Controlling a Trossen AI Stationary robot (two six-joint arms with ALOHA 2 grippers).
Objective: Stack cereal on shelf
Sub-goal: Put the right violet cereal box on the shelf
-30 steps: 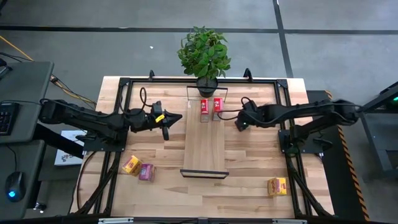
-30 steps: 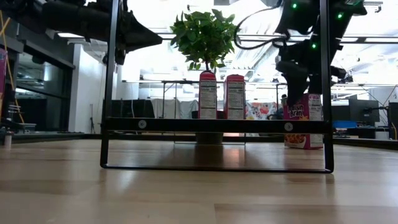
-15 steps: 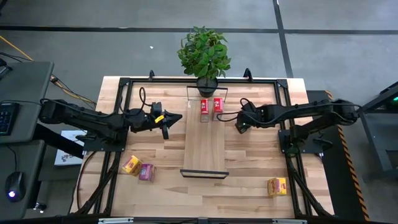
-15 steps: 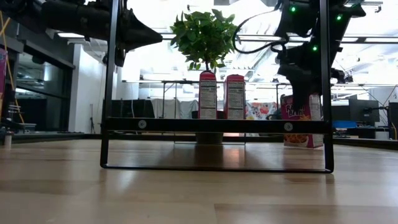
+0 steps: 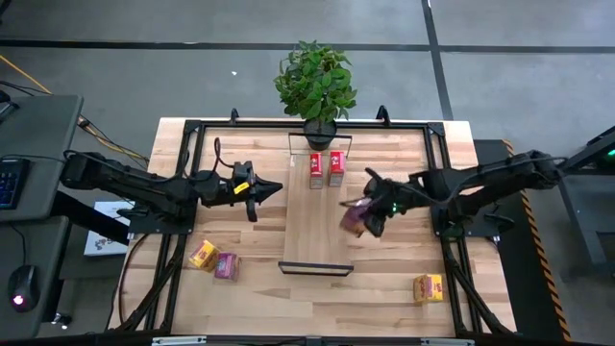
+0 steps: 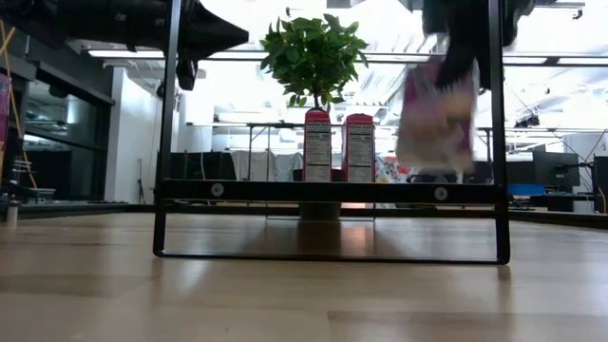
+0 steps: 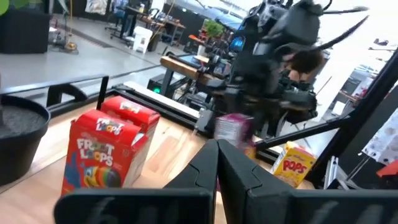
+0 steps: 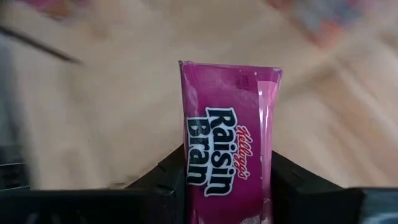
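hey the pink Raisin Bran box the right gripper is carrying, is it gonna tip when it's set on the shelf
Probably somewhat tippy: the Raisin Bran box looks tall and narrow, like the two red boxes standing on the shelf. Being small cardboard, it is likely light. The right gripper pinches its broad faces, so it seems fairly stiff.

Pink box smeared by motion blur at upper right of low view, print unreadable. Right gripper above it likewise blurred, cut by top edge. Box lower end cut off at bottom of right wrist view, background wood blurred throughout.
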